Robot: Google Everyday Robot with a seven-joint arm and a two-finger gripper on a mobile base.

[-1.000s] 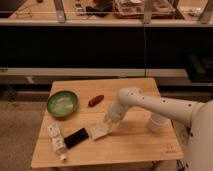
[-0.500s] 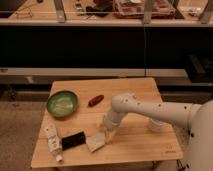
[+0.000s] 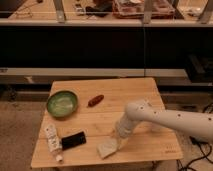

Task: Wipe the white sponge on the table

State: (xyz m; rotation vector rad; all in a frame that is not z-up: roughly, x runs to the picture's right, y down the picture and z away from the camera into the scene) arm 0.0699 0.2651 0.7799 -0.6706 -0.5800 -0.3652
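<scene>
The white sponge is a small off-white pad lying on the light wooden table, near the front edge and a little right of the middle. My gripper comes down from the white arm on the right and rests at the sponge's upper right corner, touching it. The gripper's tip hides part of the sponge.
A black flat rectangle lies left of the sponge, with a white printed tube beyond it at the front left. A green bowl sits at the left, and a red-brown oblong item lies near the middle back.
The gripper and the sponge have slid together toward the table's front edge, first a little left, then right. The black rectangle and the white tube have shifted a little left; the other objects have stayed put.
</scene>
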